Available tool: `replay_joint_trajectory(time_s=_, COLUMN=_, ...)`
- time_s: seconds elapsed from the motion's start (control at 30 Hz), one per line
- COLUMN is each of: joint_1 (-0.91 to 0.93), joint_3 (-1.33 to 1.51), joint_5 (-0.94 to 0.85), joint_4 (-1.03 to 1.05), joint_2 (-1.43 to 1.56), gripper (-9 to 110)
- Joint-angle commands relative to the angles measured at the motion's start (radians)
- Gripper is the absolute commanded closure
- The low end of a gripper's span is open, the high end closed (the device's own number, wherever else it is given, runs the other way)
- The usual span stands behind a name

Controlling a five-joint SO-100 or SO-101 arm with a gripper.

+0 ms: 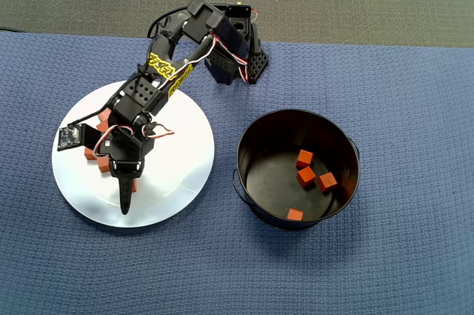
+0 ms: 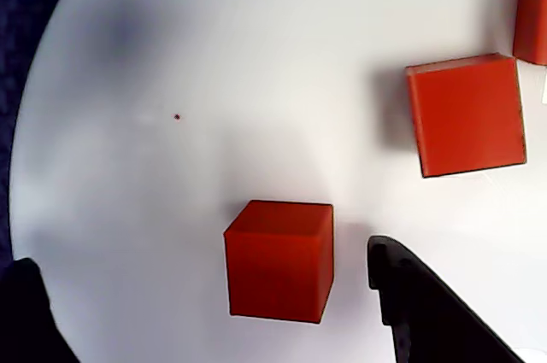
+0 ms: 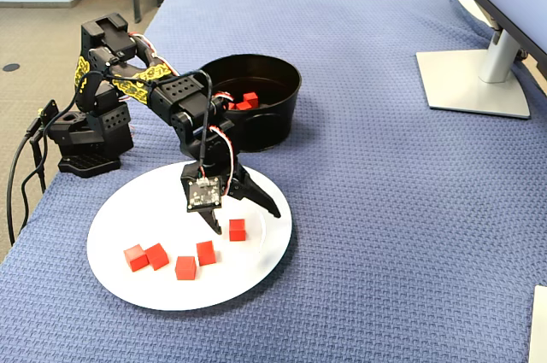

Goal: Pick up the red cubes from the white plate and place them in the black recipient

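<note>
The pincer [image 3: 245, 216] hangs spread low over the white plate [image 3: 128, 290], one red cube [image 2: 279, 260] between its fingers, probably to grip it. Four more cubes lie beside. Farther away, the black recipient [image 1: 252, 137] already holds four.
</note>
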Motion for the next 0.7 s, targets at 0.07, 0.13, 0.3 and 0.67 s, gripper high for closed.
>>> replay_joint_trajectory(time_s=0.07, joint_1=0.018, joint_3=-0.063, joint_5=0.021, joint_4=-0.049, joint_2=0.014, gripper=97)
replay_joint_trajectory(time_s=0.13, joint_1=0.018, joint_3=-0.063, joint_5=0.029, joint_4=-0.049, joint_2=0.02, gripper=101)
replay_joint_trajectory(time_s=0.3, joint_1=0.018, joint_3=-0.025, joint_5=0.043, joint_4=-0.078, joint_2=0.051, gripper=102)
replay_joint_trajectory(time_s=0.67, joint_1=-0.034, joint_3=0.138, joint_5=0.187, joint_4=0.078, joint_2=0.482, gripper=102)
